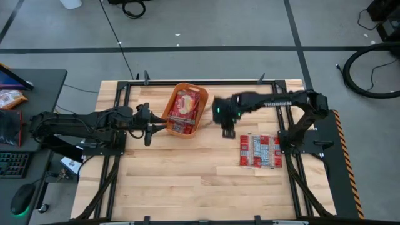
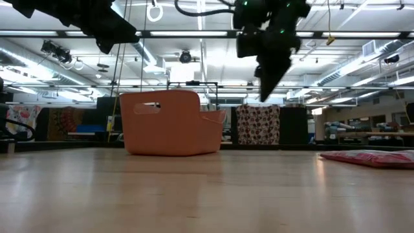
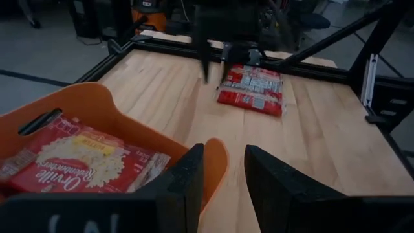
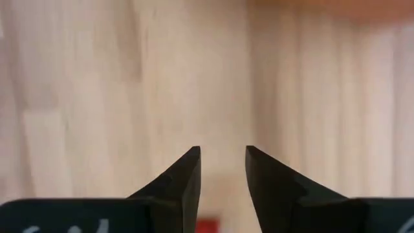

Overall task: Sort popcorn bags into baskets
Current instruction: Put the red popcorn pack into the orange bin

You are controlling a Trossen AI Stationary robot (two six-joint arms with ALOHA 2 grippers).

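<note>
The orange basket [image 1: 169,110] stands at the table's far middle [image 2: 171,123], with several red popcorn bags [image 1: 184,107] lying flat inside [image 3: 84,162]. A row of several more packets [image 1: 259,151] lies flat on the table's right side [image 3: 252,90]. My left gripper [image 1: 157,129] is open above the basket's near left corner, and its gap [image 3: 223,150] is empty. My right gripper [image 1: 228,130] is open and empty. It points down, high above bare wood [image 2: 265,90], between the basket and the packet row [image 4: 223,158]. My left gripper comes level from the table's left, with its open fingers well above the basket's rim and nothing between them. Neither finger touches the rim. The basket stands flat on the table.
Black frame rails [image 1: 206,82] run round the wooden table. Bare wood [image 1: 187,181] spreads across the near half. A desk with a keyboard [image 1: 12,164] and mouse stands beyond the left edge.
</note>
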